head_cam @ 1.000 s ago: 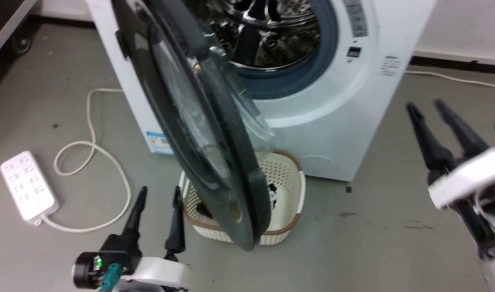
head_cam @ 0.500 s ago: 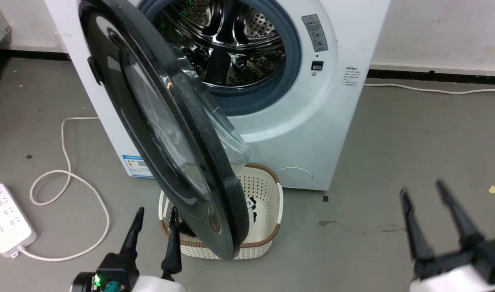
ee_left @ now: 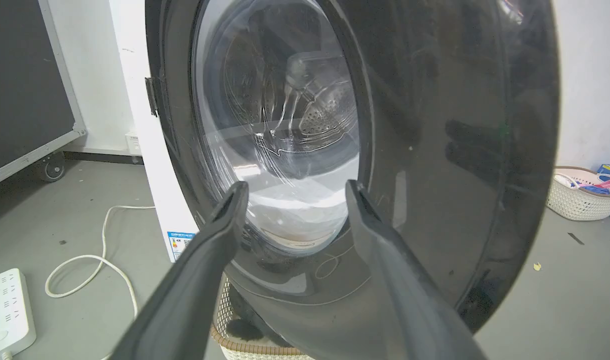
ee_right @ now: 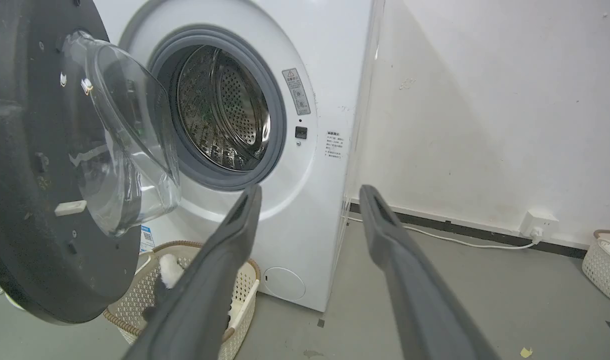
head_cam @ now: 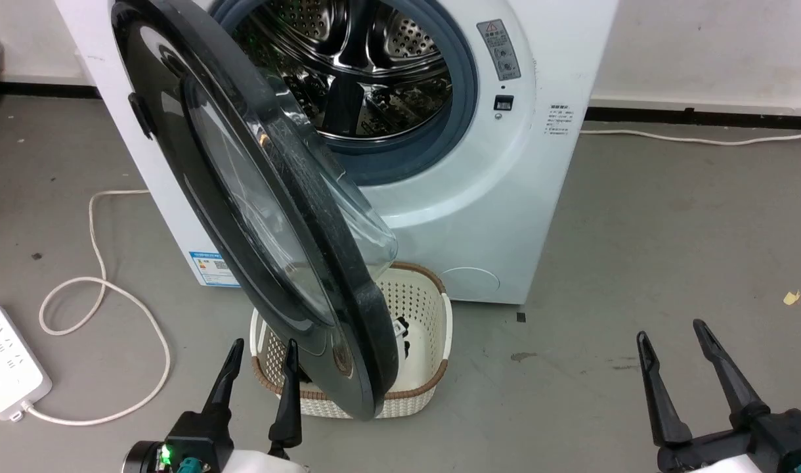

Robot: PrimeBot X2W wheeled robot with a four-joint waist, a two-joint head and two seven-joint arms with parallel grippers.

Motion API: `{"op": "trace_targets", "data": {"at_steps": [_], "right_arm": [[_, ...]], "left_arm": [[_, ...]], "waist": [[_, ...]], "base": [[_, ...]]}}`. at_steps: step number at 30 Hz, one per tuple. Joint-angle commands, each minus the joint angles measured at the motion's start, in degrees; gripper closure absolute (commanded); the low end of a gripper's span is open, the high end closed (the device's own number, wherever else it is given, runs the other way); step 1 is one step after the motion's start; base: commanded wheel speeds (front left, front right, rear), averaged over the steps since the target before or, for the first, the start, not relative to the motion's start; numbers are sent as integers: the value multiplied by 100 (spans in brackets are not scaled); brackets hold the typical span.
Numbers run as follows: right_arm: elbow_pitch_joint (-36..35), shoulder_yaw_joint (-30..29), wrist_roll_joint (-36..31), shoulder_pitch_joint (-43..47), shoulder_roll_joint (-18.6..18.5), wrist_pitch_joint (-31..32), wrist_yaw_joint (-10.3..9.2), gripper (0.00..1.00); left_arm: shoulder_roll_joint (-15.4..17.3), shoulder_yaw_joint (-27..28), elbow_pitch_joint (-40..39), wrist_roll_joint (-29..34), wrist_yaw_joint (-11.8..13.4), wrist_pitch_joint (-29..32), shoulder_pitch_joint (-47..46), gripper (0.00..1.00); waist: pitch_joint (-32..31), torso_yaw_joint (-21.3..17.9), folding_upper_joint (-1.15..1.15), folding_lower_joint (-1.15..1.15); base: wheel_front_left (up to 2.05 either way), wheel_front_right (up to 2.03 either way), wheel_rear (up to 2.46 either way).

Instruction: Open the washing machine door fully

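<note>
The white washing machine (head_cam: 499,210) stands on the grey floor (head_cam: 670,230) against a pale wall. The washing machine door (head_cam: 207,177), hinged at the machine's left side, stands swung out, roughly edge-on in the head view. Its clear glass bowl (ee_right: 125,150) bulges toward the uncovered steel drum mouth (head_cam: 368,72). Under the door's lower edge sits a cream woven basket (head_cam: 427,315) with a brown rim. A white power strip (head_cam: 6,368) lies on the floor at the far left, its cable (head_cam: 98,263) looping toward the machine. The left gripper (head_cam: 264,343) hovers close before the door's outer face, its 2 fingers parted and holding nothing. The right gripper (head_cam: 670,330) hangs well apart to the right, fingers likewise spread and empty.
</note>
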Motion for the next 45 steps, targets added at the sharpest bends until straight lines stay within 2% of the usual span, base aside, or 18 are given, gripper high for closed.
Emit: {"op": "trace_targets", "data": {"at_steps": [1,2,3,7,11,20,25,30,34,37,38,39,45], "right_arm": [[-41,-1,21,15,41,-25,5,0],[-46,-8,24,7,42,-25,5,0],[-50,-13,30,0,44,-25,5,0],[-40,-13,85,-24,46,-25,5,0],[-34,-7,135,-23,47,-25,5,0],[-25,21,169,-38,47,-26,5,0],[-5,41,191,-37,47,-26,5,0],[38,-19,226,-40,47,-26,5,0],[37,-25,262,-52,48,-26,5,0],[47,-15,277,-32,48,-26,5,0],[47,-15,277,-32,48,-26,5,0],[66,-27,275,-39,48,-26,5,0],[72,-1,297,-86,48,-26,5,0]], "left_arm": [[7,7,2,60,19,-32,54,0],[7,7,2,68,19,-32,48,44],[7,5,-4,80,12,-32,42,100],[7,0,-33,101,-18,-32,32,100],[7,112,-325,83,74,-32,-13,100],[7,522,-1943,-253,509,-32,-460,100],[7,443,-2756,-340,646,-32,-865,100],[7,26,-2986,-105,593,-32,-1089,100],[10,-494,-2893,130,460,5,-1077,100],[9,-975,-2664,136,341,238,-1060,100],[9,-975,-2664,136,341,238,-1060,100],[9,-1217,-2452,84,305,392,-1044,100],[8,-1885,-1631,-150,195,772,-1003,100]], "waist": [[11,4,0,0],[14,5,0,0],[20,5,0,0],[38,4,0,0],[37,2,0,0],[3,-27,0,0],[-22,-53,0,0],[-41,-84,0,0],[-29,-102,0,0],[-17,-101,0,0],[-17,-101,0,0],[-1,-110,0,0],[65,-145,0,0]], "base": [[0,0,0],[0,0,0],[0,0,0],[0,0,0],[0,0,0],[0,0,0],[0,0,0],[0,0,0],[0,0,0],[0,0,0],[0,0,0],[0,0,0],[0,0,0]]}}
